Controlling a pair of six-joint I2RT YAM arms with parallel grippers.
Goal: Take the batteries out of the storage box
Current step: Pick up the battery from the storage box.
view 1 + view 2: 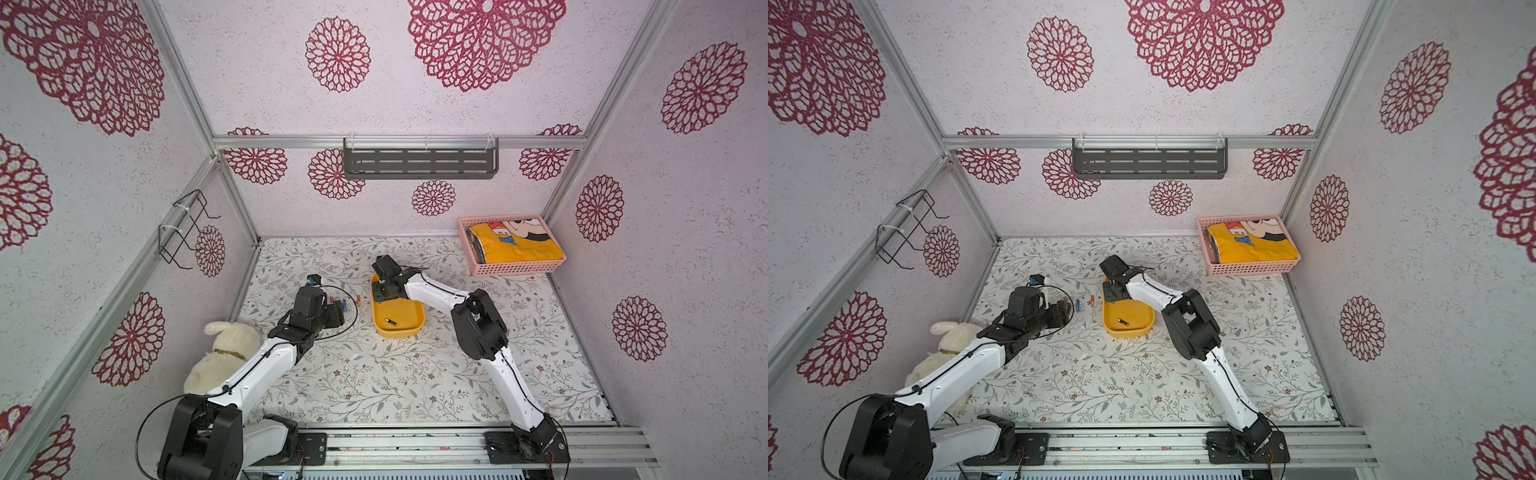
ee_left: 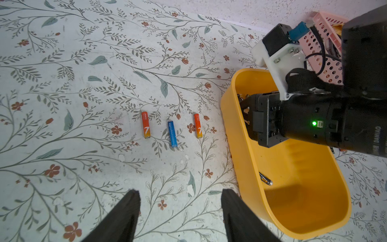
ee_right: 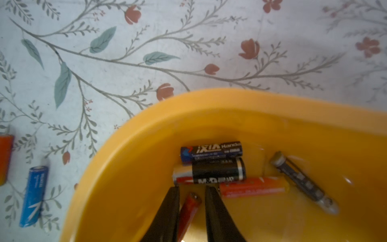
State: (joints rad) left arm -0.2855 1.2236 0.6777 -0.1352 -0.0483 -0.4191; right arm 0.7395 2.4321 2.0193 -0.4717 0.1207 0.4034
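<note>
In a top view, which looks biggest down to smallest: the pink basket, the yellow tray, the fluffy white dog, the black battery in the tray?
Largest: pink lattice plastic basket.
Then cream plush dog and yellow-orange plastic tray, too close to rank; the left arm hides part of the dog.
Smallest: black cylindrical battery in the tray.

The floral table [image 1: 374, 374] carries the storage box [image 1: 397, 332], three batteries [image 2: 173, 134] beside it, a pink basket [image 1: 515, 270] and a white plush toy [image 1: 224, 353].

Robot lab test booth, aluminium frame [image 1: 399, 142], floral wallpaper panels [image 1: 478, 41], arms [image 1: 257, 365] bolted to base rail [image 1: 415, 446].
</note>
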